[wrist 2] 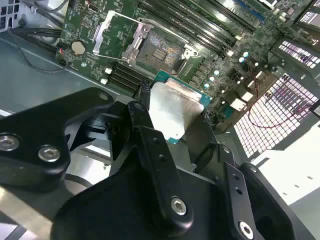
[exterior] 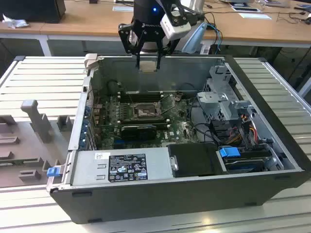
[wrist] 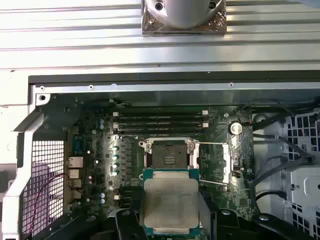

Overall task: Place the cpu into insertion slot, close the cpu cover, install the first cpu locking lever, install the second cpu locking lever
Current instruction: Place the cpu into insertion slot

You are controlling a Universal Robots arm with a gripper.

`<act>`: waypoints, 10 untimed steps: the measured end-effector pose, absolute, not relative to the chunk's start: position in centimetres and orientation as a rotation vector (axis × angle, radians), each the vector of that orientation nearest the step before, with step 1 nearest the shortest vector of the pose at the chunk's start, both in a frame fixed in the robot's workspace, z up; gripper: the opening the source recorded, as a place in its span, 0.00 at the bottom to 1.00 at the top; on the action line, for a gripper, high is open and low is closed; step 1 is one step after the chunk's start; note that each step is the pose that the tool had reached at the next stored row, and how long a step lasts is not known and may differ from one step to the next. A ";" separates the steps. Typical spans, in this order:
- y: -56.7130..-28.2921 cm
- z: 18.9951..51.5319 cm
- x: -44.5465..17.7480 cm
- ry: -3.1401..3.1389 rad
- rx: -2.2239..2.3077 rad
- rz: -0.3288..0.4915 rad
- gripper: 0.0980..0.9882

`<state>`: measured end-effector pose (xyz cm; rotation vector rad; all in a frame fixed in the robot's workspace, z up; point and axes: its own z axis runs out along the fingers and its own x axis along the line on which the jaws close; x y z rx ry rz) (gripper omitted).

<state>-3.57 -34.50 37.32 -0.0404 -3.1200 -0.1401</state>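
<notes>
**A:** What has the tool got?

**B:** The tool is clamped on the cpu, with its fingers on two opposite edges and the grey metal top showing in both wrist views. It hangs over the open case, well above the board.

**A:** How will the cpu handle?

**B:** I'd judge it light, thin and stiff. The smooth top could slip. The underside is likely the fragile face, so the edges are the place to hold.

**A:** And below it?

**B:** The slot lies bare in the middle of the board. The cover is swung off it to one side. The memory slots run along another side, near it.

**A:** Is there room to move?

**B:** Overhead is open. The case walls stand well apart from the slot, and the case sits mid-bench.
</notes>
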 end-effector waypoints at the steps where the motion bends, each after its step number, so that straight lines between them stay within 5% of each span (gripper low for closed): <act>1: -34.5 37.3 -3.6 -3.120 -0.070 -0.140 0.48; 10: -34.6 37.2 -3.6 -3.120 -0.151 -0.141 0.48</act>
